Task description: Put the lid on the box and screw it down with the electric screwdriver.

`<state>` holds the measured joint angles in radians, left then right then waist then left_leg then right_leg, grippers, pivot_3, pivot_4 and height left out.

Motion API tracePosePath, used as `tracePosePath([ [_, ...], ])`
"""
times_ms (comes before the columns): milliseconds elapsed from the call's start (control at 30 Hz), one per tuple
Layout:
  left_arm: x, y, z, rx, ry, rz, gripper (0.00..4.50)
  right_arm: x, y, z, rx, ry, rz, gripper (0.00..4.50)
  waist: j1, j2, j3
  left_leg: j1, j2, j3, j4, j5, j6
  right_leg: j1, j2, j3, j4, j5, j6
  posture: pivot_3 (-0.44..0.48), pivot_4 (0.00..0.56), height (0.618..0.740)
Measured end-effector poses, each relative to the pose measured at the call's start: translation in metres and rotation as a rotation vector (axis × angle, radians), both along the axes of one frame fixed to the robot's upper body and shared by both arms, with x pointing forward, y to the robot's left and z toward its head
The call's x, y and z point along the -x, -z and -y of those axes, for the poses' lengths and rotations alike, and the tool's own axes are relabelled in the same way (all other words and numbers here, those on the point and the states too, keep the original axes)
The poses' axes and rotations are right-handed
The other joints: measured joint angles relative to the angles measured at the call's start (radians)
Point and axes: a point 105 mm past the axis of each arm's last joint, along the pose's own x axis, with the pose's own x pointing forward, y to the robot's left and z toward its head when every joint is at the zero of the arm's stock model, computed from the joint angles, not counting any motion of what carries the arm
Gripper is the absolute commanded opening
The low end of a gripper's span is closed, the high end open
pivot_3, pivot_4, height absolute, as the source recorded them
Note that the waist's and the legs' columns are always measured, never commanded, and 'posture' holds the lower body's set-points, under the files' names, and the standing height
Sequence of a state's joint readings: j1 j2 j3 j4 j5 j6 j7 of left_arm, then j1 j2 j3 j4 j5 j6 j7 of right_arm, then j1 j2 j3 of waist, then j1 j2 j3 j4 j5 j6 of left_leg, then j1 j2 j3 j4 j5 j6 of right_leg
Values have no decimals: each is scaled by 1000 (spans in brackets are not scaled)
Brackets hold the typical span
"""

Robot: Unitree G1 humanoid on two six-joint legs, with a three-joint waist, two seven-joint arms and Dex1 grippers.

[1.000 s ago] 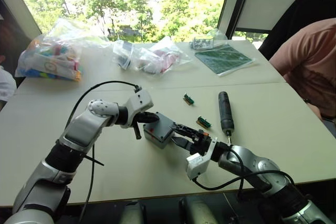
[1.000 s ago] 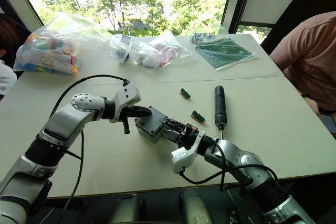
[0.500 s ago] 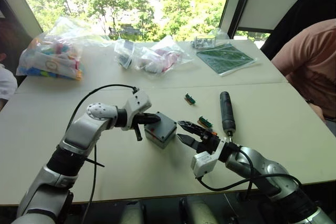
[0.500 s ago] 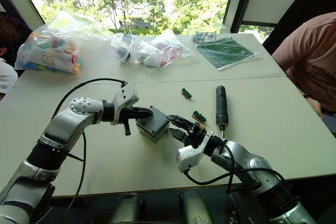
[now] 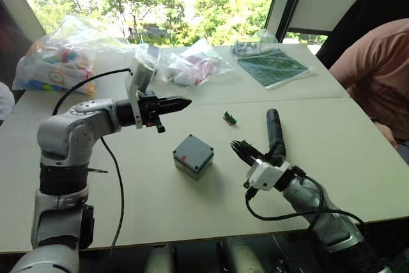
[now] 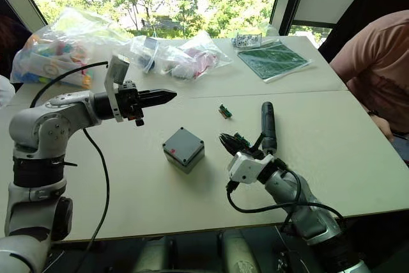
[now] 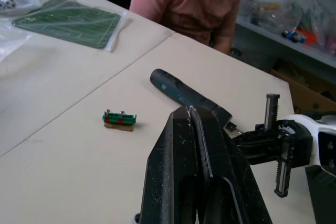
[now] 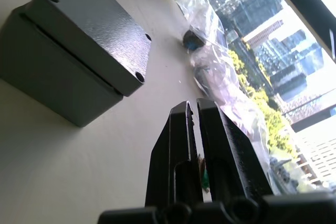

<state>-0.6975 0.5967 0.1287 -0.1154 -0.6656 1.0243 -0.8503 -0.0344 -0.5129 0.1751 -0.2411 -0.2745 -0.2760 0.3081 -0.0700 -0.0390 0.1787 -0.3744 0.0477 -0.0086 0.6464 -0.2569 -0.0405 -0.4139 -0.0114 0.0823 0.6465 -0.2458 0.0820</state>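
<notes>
The grey box (image 5: 193, 155) stands alone mid-table, and the lid (image 8: 92, 40) lies on top of it, a seam showing between them and a red mark near one edge. The black electric screwdriver (image 5: 275, 133) lies on the table to the right of the box. My left gripper (image 5: 182, 102) hovers shut above the table, up and to the left of the box, pointing right. My right gripper (image 5: 239, 148) is shut and empty, low over the table between the box and the screwdriver. Its closed fingers (image 8: 210, 129) point past the box.
One small green component (image 5: 229, 118) lies behind the box, another (image 6: 241, 139) close by my right gripper. Clear bags of parts (image 5: 185, 65) and a green board (image 5: 271, 67) lie at the table's far side. A person in a pink shirt (image 5: 377, 75) sits at the right edge.
Both grippers have come off the box. The left one rose and drew back to the left. The right one pulled away to the right and went from open to shut.
</notes>
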Motion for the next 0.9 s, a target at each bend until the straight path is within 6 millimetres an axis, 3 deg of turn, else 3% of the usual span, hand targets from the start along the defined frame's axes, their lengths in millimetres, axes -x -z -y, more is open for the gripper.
tracePosePath([
  [100,-13,29,-26,-172,-93,-11,0,6,-10,-5,-264,-26,-219,133,1,2,1,1,1,-1,-2,0,0,0,1,-1,1,0,-1,0,150,740],
  [200,-12,59,-21,-184,-48,-100,0,9,1,-13,-492,-54,-543,133,11,1,2,-3,1,-1,0,0,0,-3,-1,-1,0,1,-2,0,150,740],
  [333,-3,77,-20,-251,24,-115,0,16,7,-18,-552,-91,-752,133,19,1,2,-16,0,1,2,0,0,-15,-2,-1,0,3,-5,0,150,740],
  [667,9,94,-17,-295,84,-144,0,36,18,-37,-453,-179,-910,133,25,1,2,-18,1,1,1,0,0,-18,0,-1,-1,2,-3,0,150,740],
  [900,11,92,-6,-276,102,-124,0,38,15,-49,-446,-236,-926,133,26,1,2,-18,1,1,1,0,0,-18,0,-1,-1,1,-2,0,150,740],
])
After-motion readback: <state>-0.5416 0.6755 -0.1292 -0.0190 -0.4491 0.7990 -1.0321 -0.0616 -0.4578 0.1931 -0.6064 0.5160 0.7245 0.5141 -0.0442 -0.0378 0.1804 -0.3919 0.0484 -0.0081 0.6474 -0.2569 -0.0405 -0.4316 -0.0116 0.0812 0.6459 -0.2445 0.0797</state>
